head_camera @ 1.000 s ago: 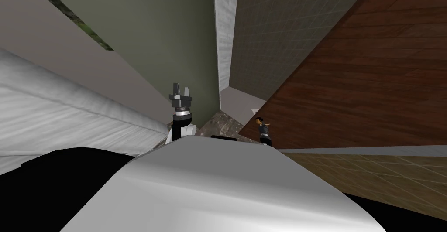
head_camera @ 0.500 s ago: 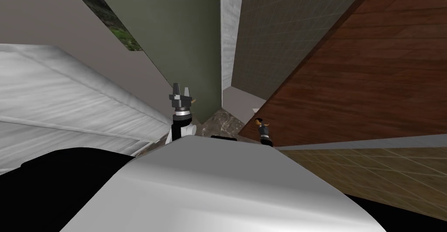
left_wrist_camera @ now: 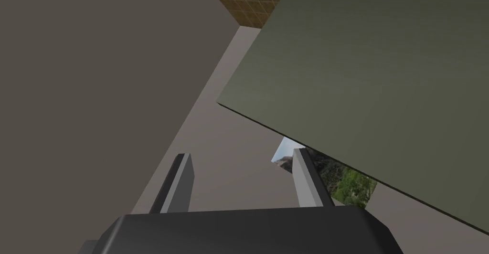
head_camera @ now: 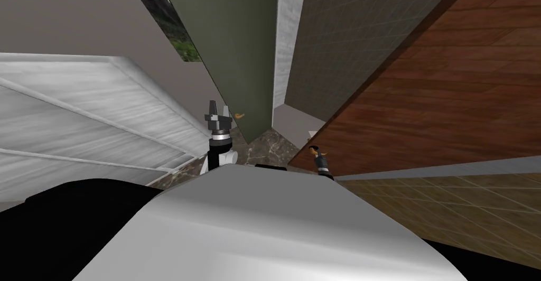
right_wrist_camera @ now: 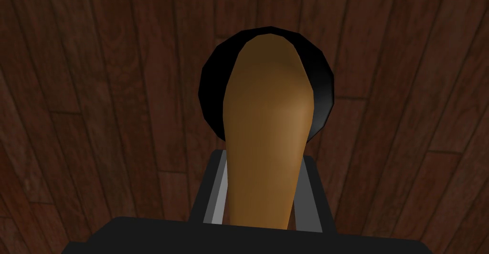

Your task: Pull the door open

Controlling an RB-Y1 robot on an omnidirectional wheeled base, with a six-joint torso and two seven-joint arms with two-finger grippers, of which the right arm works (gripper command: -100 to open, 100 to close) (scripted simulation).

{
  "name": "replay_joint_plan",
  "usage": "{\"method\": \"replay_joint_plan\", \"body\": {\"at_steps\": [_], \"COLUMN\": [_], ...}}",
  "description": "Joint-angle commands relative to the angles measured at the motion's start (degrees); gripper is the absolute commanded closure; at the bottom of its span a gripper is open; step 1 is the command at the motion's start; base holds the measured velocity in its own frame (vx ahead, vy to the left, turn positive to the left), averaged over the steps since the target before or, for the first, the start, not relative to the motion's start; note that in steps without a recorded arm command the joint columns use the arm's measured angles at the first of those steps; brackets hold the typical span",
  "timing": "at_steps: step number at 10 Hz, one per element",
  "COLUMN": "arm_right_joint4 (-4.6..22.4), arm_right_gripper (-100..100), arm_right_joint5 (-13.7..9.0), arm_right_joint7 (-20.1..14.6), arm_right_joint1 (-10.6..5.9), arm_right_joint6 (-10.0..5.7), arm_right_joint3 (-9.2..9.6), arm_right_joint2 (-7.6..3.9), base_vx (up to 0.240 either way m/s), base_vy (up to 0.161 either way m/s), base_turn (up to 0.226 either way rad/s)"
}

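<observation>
Grip first: fingers (right_wrist_camera: 217,194) of the right gripper (right_wrist_camera: 260,170) clamped narrow on both flanks of the orange-brown lever handle (right_wrist_camera: 265,122). Long axis of that lever in line with the fingers, running from the gripper body out to the black round rose (right_wrist_camera: 212,93), with the dark wooden door (right_wrist_camera: 95,98) flat-on just behind the handle. Door dead ahead of the fingertips, then. Pull probably straight back toward the torso, curving soon after. Judging by the head view, leaf stretching off to the right of the handle, free edge just left of it, hinges likely far right, unseen. Left gripper (head_camera: 219,107) well to the left of the handle, across a wedge of marbled floor (head_camera: 269,146), spread wide on nothing, just beside a green door (head_camera: 238,40) and its small orange handle (head_camera: 239,115). Right arm plainly the nearer, already on the lever. Against a second ago: whole head view rolled, green door swept toward the middle, landscape strip (head_camera: 182,43) shifted to the right, white panelled surface (head_camera: 79,114) broader at far left. Own turning, not the room's. Small orange handle newly out from behind the left gripper. Right gripper leaning much as before, same hold on the lever. Grey band (head_camera: 449,166) right of the handle tilted upward, so perhaps a little swing begun.
</observation>
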Motion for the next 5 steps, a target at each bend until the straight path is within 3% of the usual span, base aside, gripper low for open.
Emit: {"method": "replay_joint_plan", "body": {"at_steps": [1,2,5], "arm_right_joint4": [0.0,0.3,0.5], "arm_right_gripper": [100,100,100], "arm_right_joint5": [0.0,0.1,0.0], "arm_right_joint7": [0.0,-0.9,-2.1], "arm_right_joint1": [0.00,1.30,3.16], "arm_right_joint6": [0.00,-1.85,-4.83], "arm_right_joint3": [0.00,1.07,2.50], "arm_right_joint2": [0.00,-0.67,-2.02], "base_vx": [-0.097,-0.143,-0.182], "base_vy": [-0.022,-0.026,-0.052], "base_turn": [0.021,0.139,0.146]}}
